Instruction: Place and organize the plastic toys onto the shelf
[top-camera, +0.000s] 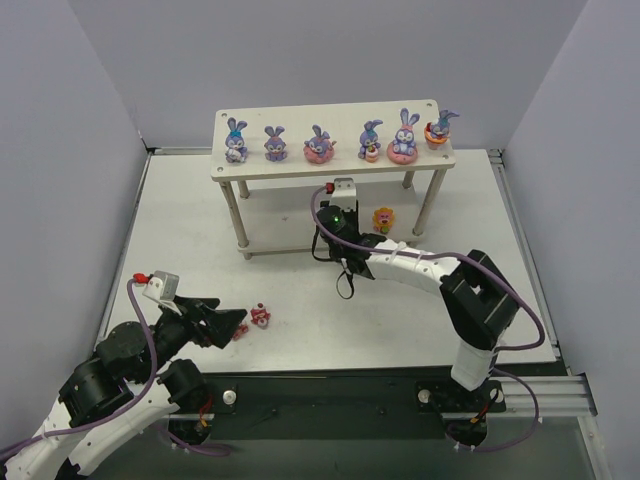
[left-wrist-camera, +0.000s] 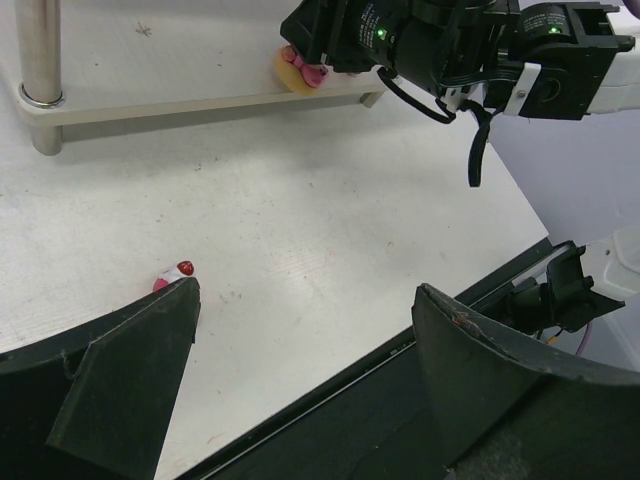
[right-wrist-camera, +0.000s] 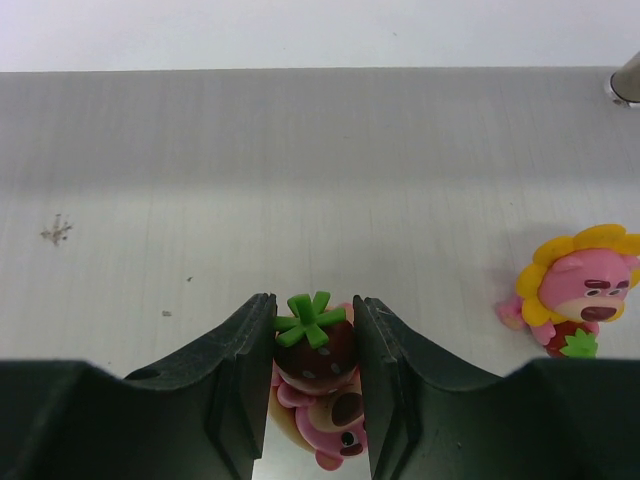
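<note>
Now my right claw (right-wrist-camera: 313, 308) is gripping the strawberry bear toy (right-wrist-camera: 318, 345), upright btw the fingers, at bottom centre of frame. Shelf (top-camera: 330, 168) is lying straight ahead, so right arm is nearer; sunflower bear (right-wrist-camera: 575, 290) is standing lower right, apart.

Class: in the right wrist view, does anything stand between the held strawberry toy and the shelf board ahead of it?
Nothing visible does. The strawberry toy, clamped in the right gripper, faces a bare stretch of the lower shelf board. The sunflower bear stands off to the right, apart from it.
</note>
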